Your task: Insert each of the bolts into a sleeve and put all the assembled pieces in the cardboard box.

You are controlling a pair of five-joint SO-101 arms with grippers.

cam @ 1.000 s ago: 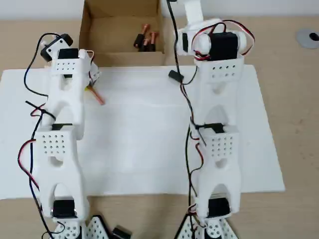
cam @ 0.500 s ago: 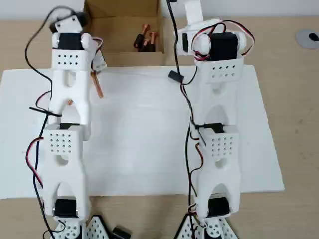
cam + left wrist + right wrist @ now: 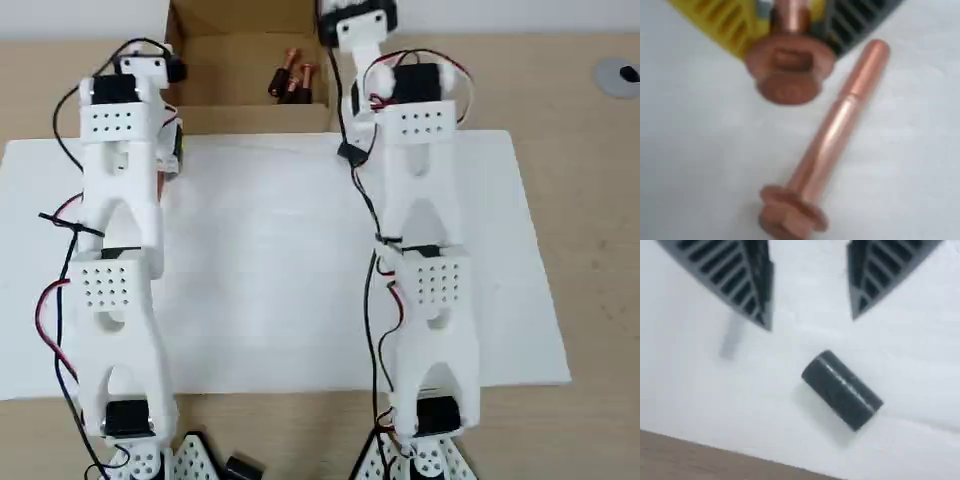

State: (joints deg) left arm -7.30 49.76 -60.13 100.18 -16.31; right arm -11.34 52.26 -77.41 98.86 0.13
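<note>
Left tool (image 3: 790,20) gripping bolt (image 3: 789,70), loose bolt (image 3: 832,145) beside it, right tool (image 3: 810,317) wide-open above sleeve (image 3: 842,390)

An open cardboard box (image 3: 220,60) sits beyond the white sheet's (image 3: 280,280) far edge, with a few assembled pieces (image 3: 290,80), copper bolts in black sleeves, near its right wall. The left gripper (image 3: 790,25) clamps a copper bolt (image 3: 790,70). A second bolt (image 3: 827,145) lies flat on the sheet. A short black sleeve (image 3: 842,390) lies on its side near a sheet edge.
</note>
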